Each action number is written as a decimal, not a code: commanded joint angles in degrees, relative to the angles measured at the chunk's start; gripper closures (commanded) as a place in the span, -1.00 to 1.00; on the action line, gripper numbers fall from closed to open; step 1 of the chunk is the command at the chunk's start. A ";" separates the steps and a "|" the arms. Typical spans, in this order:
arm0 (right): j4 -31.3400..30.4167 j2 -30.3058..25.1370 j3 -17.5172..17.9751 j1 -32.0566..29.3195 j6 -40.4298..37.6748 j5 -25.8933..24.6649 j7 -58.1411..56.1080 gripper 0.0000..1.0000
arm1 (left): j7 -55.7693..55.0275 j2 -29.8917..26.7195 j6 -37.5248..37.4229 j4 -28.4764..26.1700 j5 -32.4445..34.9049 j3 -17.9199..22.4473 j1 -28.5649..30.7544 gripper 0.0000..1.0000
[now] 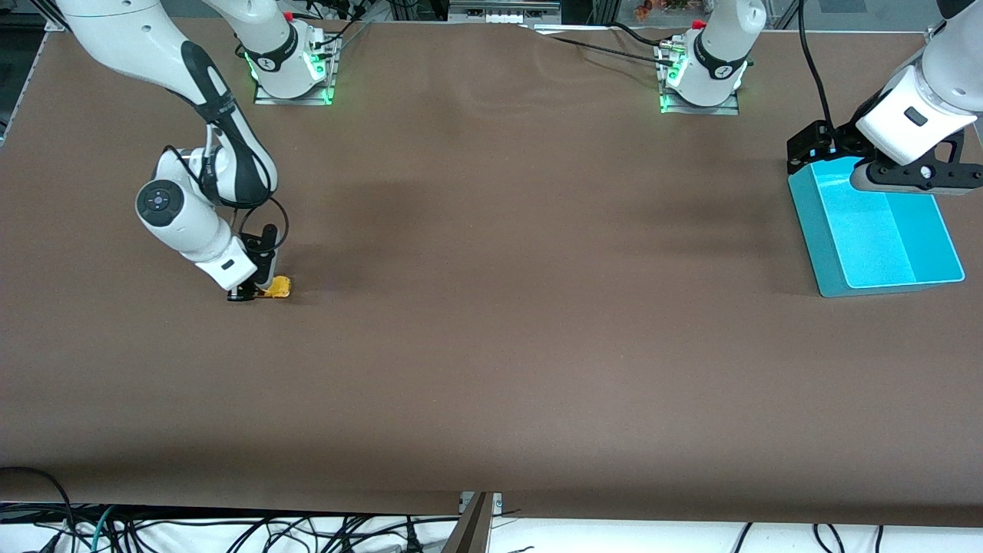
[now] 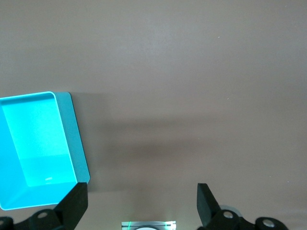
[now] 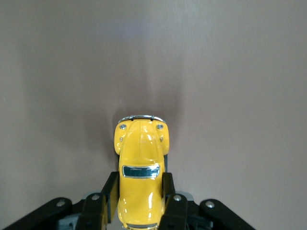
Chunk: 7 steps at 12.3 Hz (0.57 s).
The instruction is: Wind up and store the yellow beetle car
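Tabletop (image 1: pixel 491 369), brown and bare along the edge nearest the front camera, is what we meet first. Farther in, toward the right arm's end of the table, we find the yellow beetle car (image 1: pixel 279 288) down at the surface, clamped between the fingers of the right gripper (image 1: pixel 257 292). The right wrist view shows the same car (image 3: pixel 140 177) from above: its rounded hood and chrome bumper point away from the wrist, its dark windscreen sits between the two black fingers (image 3: pixel 111 194), and those fingers press against its sides. We cannot tell whether the wheels rest on the table or hang just above it. Farther still, toward the left arm's end, stands the cyan bin (image 1: pixel 829 261), well apart from the car. The left gripper (image 1: pixel 845 157) waits over the bin's farthest rim, and in the left wrist view its own gripper (image 2: pixel 143 203) has its fingers spread wide with nothing between them, the bin (image 2: pixel 72 139) lying beside one of them.
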 commanded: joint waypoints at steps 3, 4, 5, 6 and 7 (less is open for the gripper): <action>-0.10 5.23 0.17 -10.32 0.60 0.03 -8.61 0.69 | -0.23 -0.88 -1.06 -1.04 0.54 -0.42 0.99 -1.00; 0.08 5.24 0.17 -13.22 0.68 -0.06 -11.07 0.69 | -0.31 -1.58 -0.80 -1.92 0.63 -0.42 0.99 -1.00; 0.17 5.41 0.17 -15.77 0.94 -0.06 -13.19 0.69 | -0.31 -1.67 -0.88 -2.02 0.63 -0.42 1.07 -1.00; 0.60 5.76 0.17 -17.80 1.03 -0.15 -14.69 0.69 | -0.23 -1.67 -0.97 -2.02 0.63 -0.42 1.08 -1.00; 1.30 6.72 0.25 -19.65 1.04 -0.24 -16.27 0.69 | -0.23 -1.76 -0.97 -2.02 0.63 -0.42 1.08 -1.00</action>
